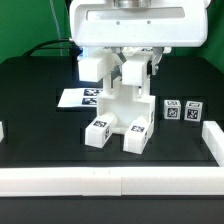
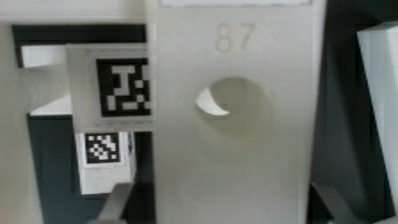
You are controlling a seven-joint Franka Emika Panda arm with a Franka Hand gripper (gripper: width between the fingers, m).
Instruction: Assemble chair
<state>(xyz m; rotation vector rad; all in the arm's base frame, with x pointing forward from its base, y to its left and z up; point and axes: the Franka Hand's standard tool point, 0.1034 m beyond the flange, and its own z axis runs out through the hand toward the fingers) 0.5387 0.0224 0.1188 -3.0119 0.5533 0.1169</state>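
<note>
My tool (image 1: pixel 135 56) hangs over the matte white blocky plastic chair assembly (image 1: pixel 122 115) in the middle of the black table (image 1: pixel 40 140). I cannot tell whether the tool is clamped on the assembly's upright white holed slab (image 2: pixel 231 60). An off-axis pull could tip the assembly onto the flat white marker board (image 1: pixel 80 98).

Chair assembly (image 1: pixel 122 108) under the arm (image 1: pixel 130 25), marker board (image 1: pixel 76 98) beside it, two tagged blocks (image 1: pixel 172 110) nearby.
</note>
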